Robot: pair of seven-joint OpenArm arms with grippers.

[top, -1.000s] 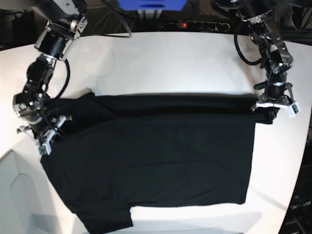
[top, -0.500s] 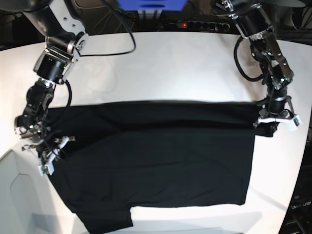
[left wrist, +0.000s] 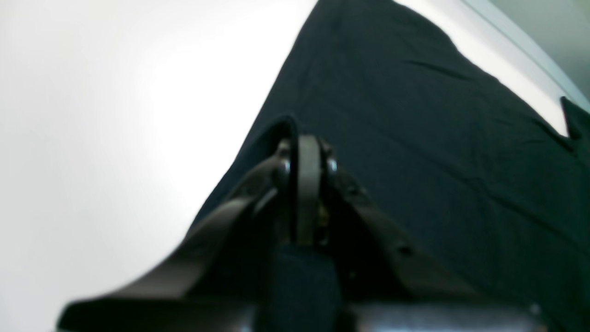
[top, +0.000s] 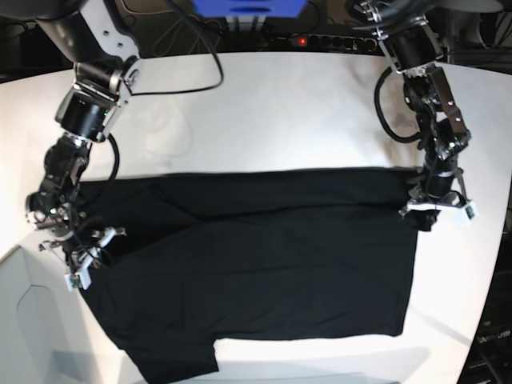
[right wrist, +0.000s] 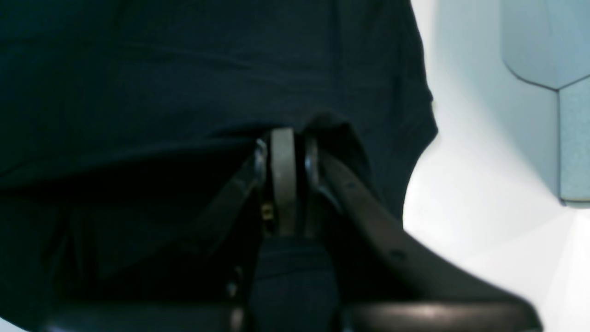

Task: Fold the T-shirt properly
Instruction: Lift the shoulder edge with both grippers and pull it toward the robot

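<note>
The black T-shirt (top: 264,272) lies spread on the white table (top: 280,104), its far edge doubled over as a band. On the right of the base view, my left gripper (top: 436,210) is shut on the shirt's far right corner. The left wrist view shows its jaws (left wrist: 306,147) closed on a fold of the T-shirt (left wrist: 415,115). At the left side, my right gripper (top: 84,256) is shut on the cloth near the sleeve. In the right wrist view its jaws (right wrist: 286,138) pinch the T-shirt (right wrist: 184,69). No print or tag shows.
A power strip (top: 328,40) with a red light, a blue box (top: 248,8) and cables lie behind the table. A pale grey panel (top: 24,320) stands at the front left, also seen as a panel (right wrist: 544,46) in the right wrist view. The table's curved edge (top: 488,304) runs down the right.
Both grippers have moved toward the table's near side, dragging the shirt's far edge with them over the body. The left gripper has also shifted slightly inward.
</note>
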